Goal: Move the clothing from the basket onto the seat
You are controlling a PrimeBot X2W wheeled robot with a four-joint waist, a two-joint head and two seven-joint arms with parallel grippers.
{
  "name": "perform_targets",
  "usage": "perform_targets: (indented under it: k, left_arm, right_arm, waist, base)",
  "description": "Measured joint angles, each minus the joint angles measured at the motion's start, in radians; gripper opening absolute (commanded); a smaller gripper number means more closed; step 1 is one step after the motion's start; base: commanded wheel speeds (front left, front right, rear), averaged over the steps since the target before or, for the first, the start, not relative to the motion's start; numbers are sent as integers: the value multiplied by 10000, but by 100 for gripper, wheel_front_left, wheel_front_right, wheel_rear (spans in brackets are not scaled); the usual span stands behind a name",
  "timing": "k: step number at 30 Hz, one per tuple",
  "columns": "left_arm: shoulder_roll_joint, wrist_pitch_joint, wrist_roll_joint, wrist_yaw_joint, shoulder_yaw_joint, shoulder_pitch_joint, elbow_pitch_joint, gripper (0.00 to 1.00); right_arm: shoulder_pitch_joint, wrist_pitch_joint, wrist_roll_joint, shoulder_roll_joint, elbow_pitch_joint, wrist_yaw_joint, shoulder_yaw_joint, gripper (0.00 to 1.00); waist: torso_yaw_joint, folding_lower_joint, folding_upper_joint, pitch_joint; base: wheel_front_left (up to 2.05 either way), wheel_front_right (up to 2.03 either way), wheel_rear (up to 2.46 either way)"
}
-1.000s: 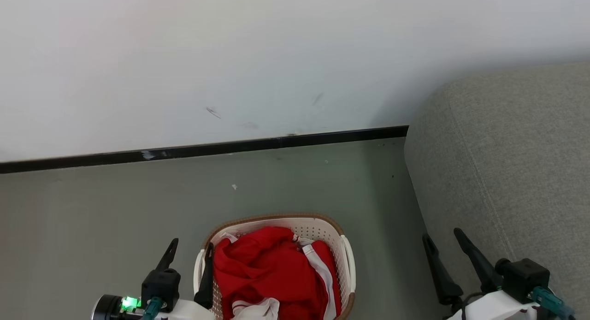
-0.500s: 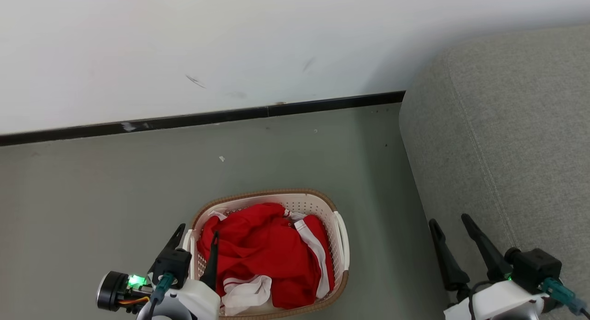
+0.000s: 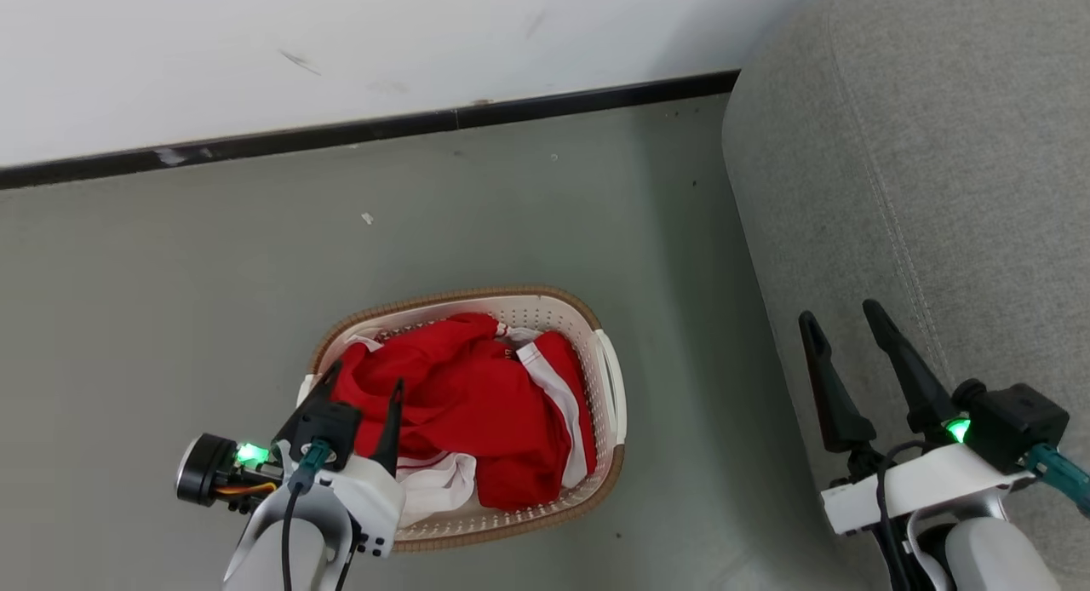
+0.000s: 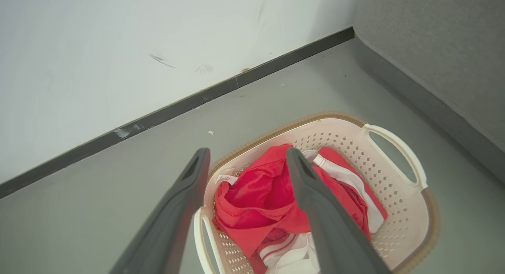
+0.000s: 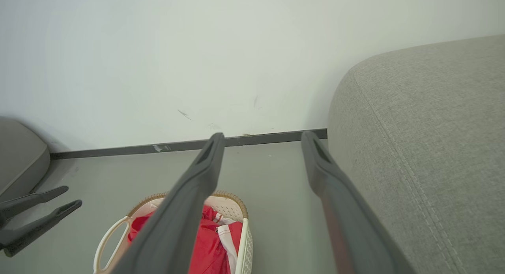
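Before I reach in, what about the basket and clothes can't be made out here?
- Basket floor: covered by the clothing, head and left wrist views.
- Garment count: bunched together, uncountable.
- White tag lettering, left wrist view: too small.
- Basket's near end, left wrist view: cut off by bottom edge.

Grey-green floor, cream basket standing on it, grey seat rightward, clear of the basket.
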Motion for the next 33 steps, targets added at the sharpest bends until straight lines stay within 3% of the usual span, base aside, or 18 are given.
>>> perform_targets:
  k: [33]
  left_arm:
    - [489, 174, 1354, -219, -813, -3201, 2105, 100]
  right_arm:
    - [-2607, -4, 732, -8, -447, 0, 249, 100]
  waist:
    - [-1394, 0, 0, 3503]
  base:
    - [0, 0, 0]
